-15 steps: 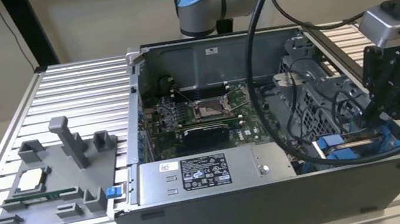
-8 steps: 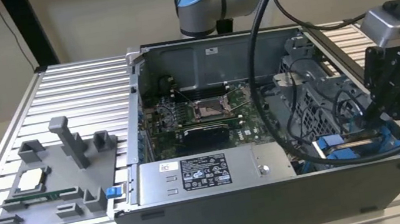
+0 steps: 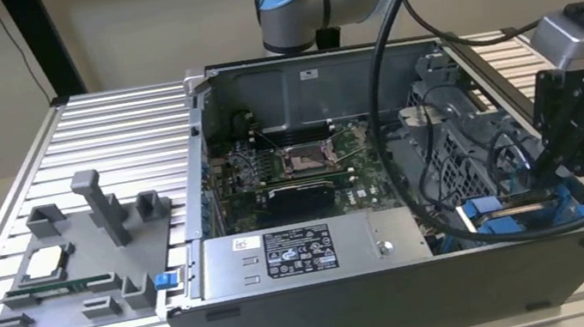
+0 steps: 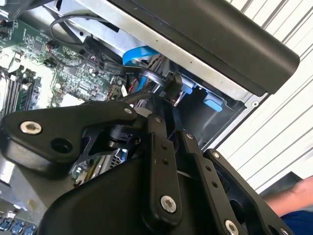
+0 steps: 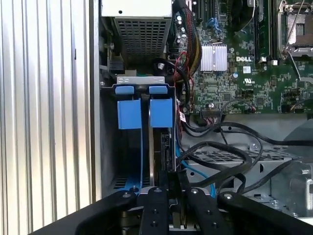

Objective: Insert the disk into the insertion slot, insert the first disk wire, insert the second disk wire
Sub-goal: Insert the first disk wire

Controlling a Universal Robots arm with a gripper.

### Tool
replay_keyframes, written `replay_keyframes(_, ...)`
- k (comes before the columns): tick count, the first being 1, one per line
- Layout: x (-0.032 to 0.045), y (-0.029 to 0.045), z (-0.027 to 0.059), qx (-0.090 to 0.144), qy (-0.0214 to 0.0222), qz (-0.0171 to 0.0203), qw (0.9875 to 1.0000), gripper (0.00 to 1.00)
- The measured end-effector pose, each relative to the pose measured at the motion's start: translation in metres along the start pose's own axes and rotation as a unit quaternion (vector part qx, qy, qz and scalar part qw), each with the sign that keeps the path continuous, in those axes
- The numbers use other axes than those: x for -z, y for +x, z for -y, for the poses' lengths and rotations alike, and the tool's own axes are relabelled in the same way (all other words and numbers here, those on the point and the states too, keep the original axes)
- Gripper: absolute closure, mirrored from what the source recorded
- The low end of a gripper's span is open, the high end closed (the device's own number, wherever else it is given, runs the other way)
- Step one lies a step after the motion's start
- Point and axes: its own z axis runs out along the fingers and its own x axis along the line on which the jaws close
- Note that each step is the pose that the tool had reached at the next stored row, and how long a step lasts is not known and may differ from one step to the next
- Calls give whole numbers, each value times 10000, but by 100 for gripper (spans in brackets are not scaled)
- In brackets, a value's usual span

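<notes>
Blue-railed slot [image 5: 129, 113] already holds the disk [image 5: 161, 147] on edge, your gripper [image 5: 169, 178] pinched narrow on a black plug [image 4: 172, 87] at its end; judge the disk rigid, weighty, shock-sensitive, best gripped by its frame sides.

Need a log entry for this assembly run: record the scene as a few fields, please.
gripper: down in a corner of the case, above the insertion slot
disk: apparently in the slot, edge-on by the blue tabs
black cables: draped beside the slot
table: grey fixture beside the case
</notes>
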Motion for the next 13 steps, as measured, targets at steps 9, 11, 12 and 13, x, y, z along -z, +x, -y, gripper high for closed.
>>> replay_keyframes(9,-38,3,-7,-31,2,3,10000,100)
replay_keyframes(11,-43,3,-6,-31,2,2,10000,100)
replay_keyframes(12,-46,4,-7,-31,3,2,10000,100)
replay_keyframes(13,-48,4,-7,-31,3,3,10000,100)
